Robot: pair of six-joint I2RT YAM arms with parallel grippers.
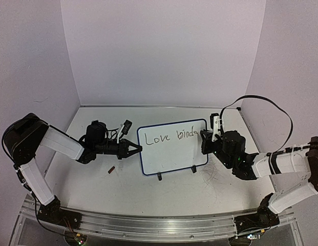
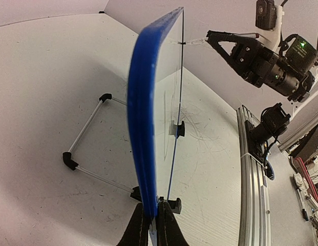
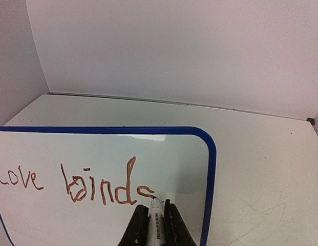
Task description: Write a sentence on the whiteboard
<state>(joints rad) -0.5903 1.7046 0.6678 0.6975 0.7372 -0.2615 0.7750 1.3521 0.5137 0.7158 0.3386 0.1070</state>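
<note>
left gripper (image 1: 139,149) pinching whiteboard (image 1: 171,156), right gripper (image 3: 155,209) holding marker (image 3: 156,225) at sentence (image 3: 74,187)

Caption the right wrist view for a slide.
Right gripper holds a marker, tip on the whiteboard at the end of the lettering "Love binds".

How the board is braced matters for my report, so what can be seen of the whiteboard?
The whiteboard is a small white rectangle with a blue rim and rounded corners, propped up on two black feet and a wire stand. Red-brown lettering reads "Love binds". The left pincer clamps its side edge; a marker in the right pincer touches its face.
</note>
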